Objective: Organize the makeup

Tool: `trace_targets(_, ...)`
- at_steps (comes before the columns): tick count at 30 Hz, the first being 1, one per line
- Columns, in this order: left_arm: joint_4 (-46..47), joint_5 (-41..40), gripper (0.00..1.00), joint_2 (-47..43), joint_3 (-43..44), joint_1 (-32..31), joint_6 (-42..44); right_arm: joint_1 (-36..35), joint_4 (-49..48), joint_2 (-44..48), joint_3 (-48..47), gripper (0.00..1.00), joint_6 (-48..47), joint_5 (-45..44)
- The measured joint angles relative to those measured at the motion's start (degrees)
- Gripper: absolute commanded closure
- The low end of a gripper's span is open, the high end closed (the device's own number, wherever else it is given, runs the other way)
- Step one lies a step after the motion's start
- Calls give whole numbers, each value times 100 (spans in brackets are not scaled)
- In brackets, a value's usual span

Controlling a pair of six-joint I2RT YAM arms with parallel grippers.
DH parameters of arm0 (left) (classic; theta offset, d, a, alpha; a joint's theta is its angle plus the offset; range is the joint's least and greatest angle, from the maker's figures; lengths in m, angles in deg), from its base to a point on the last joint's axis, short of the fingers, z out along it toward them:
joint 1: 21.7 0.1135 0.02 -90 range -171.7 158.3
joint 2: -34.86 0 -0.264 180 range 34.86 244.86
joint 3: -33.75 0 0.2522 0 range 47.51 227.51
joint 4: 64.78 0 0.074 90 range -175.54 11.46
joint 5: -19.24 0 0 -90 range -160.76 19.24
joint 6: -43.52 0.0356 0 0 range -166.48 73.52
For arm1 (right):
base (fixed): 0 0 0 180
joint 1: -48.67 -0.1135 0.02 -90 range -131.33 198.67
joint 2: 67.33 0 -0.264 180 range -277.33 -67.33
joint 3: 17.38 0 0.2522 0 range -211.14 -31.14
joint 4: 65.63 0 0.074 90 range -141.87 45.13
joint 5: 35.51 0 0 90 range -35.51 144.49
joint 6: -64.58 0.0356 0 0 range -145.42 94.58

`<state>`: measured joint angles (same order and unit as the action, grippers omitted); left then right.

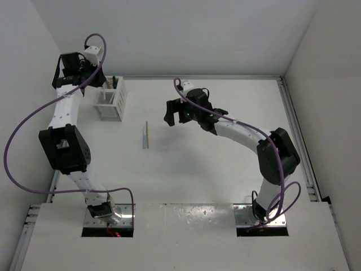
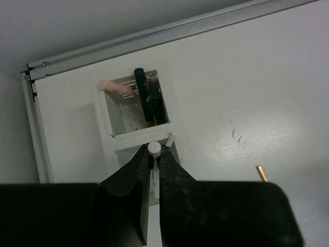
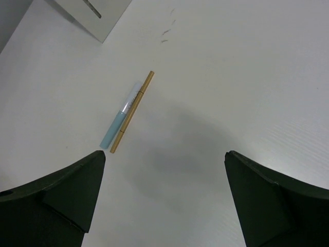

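Note:
My left gripper [image 2: 152, 152] is shut on a thin silvery-white stick [image 2: 153, 147], held upright over the near slot of the white rack [image 2: 109, 123]. The rack's far slot holds a pink stick [image 2: 115, 86] and a black stick with a copper tip [image 2: 152, 96]. In the top view the left gripper [image 1: 105, 84] hangs over the rack [image 1: 109, 105]. A tan stick [image 3: 132, 110] and a pale blue stick [image 3: 117, 126] lie side by side on the table [image 1: 146, 135]. My right gripper [image 3: 164, 154] is open and empty, above the table just right of them [image 1: 176, 118].
The rack stands at the far left of the white table, near the metal rail [image 2: 169, 33] along the back edge. White walls close in the table on three sides. The tan stick's tip also shows in the left wrist view [image 2: 261, 173].

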<state>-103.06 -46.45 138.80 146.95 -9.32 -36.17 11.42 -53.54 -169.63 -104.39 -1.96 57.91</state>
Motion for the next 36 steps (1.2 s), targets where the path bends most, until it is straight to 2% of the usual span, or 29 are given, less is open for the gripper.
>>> trace_targets(6, 409, -170, 100, -2, -647, 46, 339, 39, 0, 4, 210, 0, -11, -24)
trace_targets(8, 505, -168, 94, 0, -929, 46, 522, 44, 2, 4, 243, 0, -15, -26)
trace_targets(11, 682, -170, 64, 22, -1093, 46, 686, 63, 4, 24, 267, 0, -39, -31)
trace_targets(13, 728, -175, 51, 22, -1104, 48, 732, 74, 20, 61, 291, 0, -66, -39)
trace_targets(16, 750, -227, 44, 22, -1093, 57, 699, 76, 46, 144, 319, 0, -101, -46)
trace_targets(17, 728, -243, 36, 22, -1069, 63, 697, 76, 52, 177, 328, 0, -107, -48)
trace_targets(20, 614, -304, 24, 22, -861, 85, 699, 76, 96, 251, 330, 0, -146, -87)
trace_targets(23, 496, -398, 19, 20, -503, 72, 737, 74, 192, 273, 330, 0, -212, -170)
trace_targets(24, 439, -426, 14, 17, -387, 61, 776, 74, 264, 275, 330, 0, -236, -192)
trace_targets(25, 326, -468, 4, 7, -251, 31, 872, 76, 332, 275, 330, 0, -260, -201)
trace_targets(26, 205, -487, 0, -9, -136, 2, 975, 74, 393, 275, 330, 0, -280, -203)
trace_targets(29, -389, -457, 0, -129, 192, -210, 1296, 76, 592, 313, 361, 0, -339, -332)
trace_targets(32, -1279, -334, 0, -326, 367, -708, 1622, 83, 831, 378, 420, 0, -372, -476)
trace_targets(36, -1932, -511, 0, -684, -114, -1696, 1818, 144, 1117, 476, 573, 0, -374, -592)
